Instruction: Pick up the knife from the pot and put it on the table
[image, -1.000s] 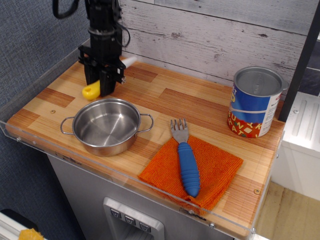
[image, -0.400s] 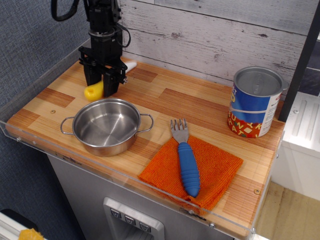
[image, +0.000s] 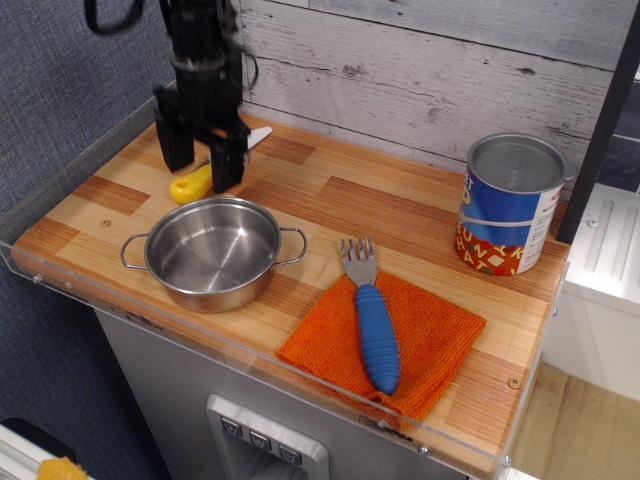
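The knife lies flat on the table just beyond the empty pot, at far left, while the gripper hovers over it, its 2 fingers spread apart and holding nothing.

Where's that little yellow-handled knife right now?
The knife lies on the table at back left, just behind the pot, under the open gripper.

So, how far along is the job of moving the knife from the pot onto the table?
It looks nearly done. The shiny steel pot is empty, and the toy knife with white blade and yellow handle lies on the wooden plank table behind the pot. The black gripper hangs right above the knife with its jaws spread, holding nothing. What is left, probably, is only to pull the arm away.
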